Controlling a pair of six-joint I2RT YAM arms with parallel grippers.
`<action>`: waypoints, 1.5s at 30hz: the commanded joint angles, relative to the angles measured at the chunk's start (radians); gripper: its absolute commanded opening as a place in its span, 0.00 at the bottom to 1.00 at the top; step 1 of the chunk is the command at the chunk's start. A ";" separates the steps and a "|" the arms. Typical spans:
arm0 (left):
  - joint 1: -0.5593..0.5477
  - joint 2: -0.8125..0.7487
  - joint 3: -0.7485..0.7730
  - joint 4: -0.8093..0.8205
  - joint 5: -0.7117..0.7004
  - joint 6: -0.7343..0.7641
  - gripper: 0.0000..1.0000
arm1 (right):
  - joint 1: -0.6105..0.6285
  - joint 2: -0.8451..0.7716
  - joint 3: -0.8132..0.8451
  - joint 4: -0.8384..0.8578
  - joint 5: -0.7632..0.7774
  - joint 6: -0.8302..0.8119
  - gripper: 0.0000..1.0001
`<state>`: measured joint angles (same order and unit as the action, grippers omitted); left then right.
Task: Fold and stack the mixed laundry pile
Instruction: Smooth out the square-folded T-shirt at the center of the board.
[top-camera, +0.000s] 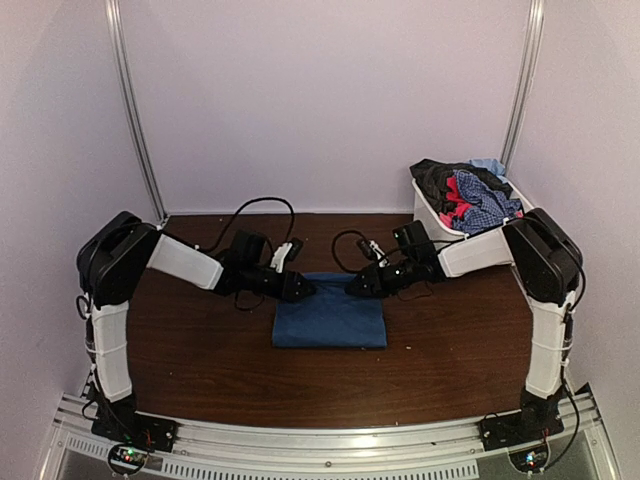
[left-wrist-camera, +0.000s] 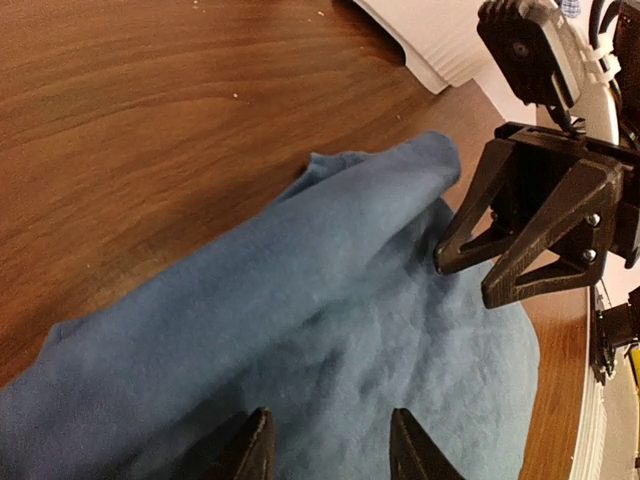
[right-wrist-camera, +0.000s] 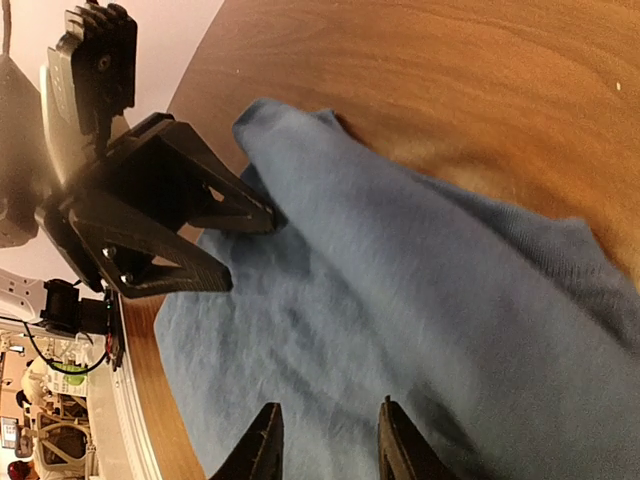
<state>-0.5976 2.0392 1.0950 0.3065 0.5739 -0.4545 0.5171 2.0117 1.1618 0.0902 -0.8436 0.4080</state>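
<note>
L gripper (left-wrist-camera: 330, 418) & R gripper (right-wrist-camera: 330, 405): jaws spread, tips at dark-blue T-shirt (top-camera: 330, 322), folded flat below & between both. Rest of laundry pile (top-camera: 468, 192) heaped in white bin (top-camera: 437, 222), beyond R jaws, well apart.

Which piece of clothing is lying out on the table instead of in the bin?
The dark-blue T-shirt, folded flat on the table. The checked shirt, red garment and black garment are heaped in the white bin.

A white bin (top-camera: 431, 211) sits at the brown table's (top-camera: 200, 350) far right corner.
</note>
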 joint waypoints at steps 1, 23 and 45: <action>0.026 0.094 0.122 0.104 0.017 -0.041 0.40 | -0.021 0.096 0.136 0.030 -0.008 -0.014 0.33; 0.182 0.073 0.023 0.185 0.013 -0.115 0.46 | -0.146 0.121 0.208 0.029 -0.026 0.069 0.45; -0.093 -0.046 -0.390 0.464 0.041 -0.263 0.45 | 0.081 0.001 -0.399 0.586 -0.149 0.437 0.48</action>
<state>-0.7242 1.9251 0.7818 0.5892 0.6247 -0.6270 0.6571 1.9324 0.8333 0.5472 -0.9741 0.8013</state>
